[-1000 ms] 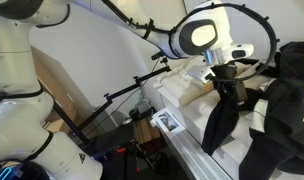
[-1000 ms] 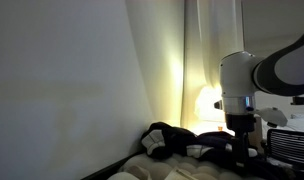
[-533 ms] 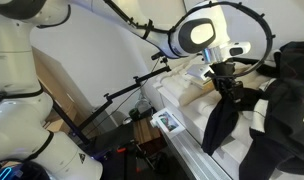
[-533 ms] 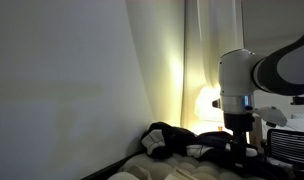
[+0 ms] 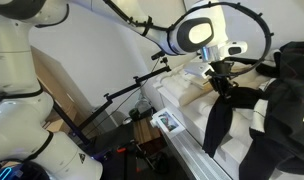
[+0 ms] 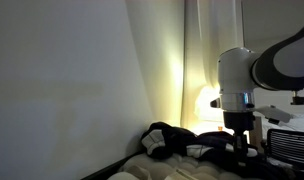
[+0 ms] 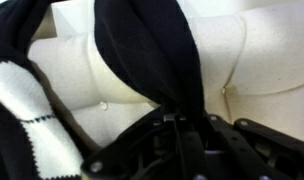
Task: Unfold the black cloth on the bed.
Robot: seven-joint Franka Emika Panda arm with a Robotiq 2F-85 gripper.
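Observation:
The black cloth [image 5: 220, 122] lies bunched on the white quilted bed [image 5: 188, 108], and one fold of it hangs from my gripper [image 5: 224, 84] near the bed's edge. In the wrist view a dark strip of the cloth [image 7: 147, 50] runs down between the jaws of the gripper [image 7: 180, 122], which are shut on it. A cream checked patch [image 7: 17, 92] of the cloth shows at the left, with the tufted mattress [image 7: 260, 55] behind. From the low exterior view the gripper [image 6: 239, 141] stands over the heaped cloth [image 6: 170, 140].
A black tripod [image 5: 120, 98] and a cardboard box [image 5: 54, 80] stand on the floor beside the bed, next to the robot's base [image 5: 14, 60]. A small framed object [image 5: 167, 122] lies by the bed rail. A curtain and a glowing lamp [image 6: 206, 100] stand behind the bed.
The jaws have gone from open to shut on the cloth's fold. The gripper has edged slightly sideways, drawing the hanging fold with it.

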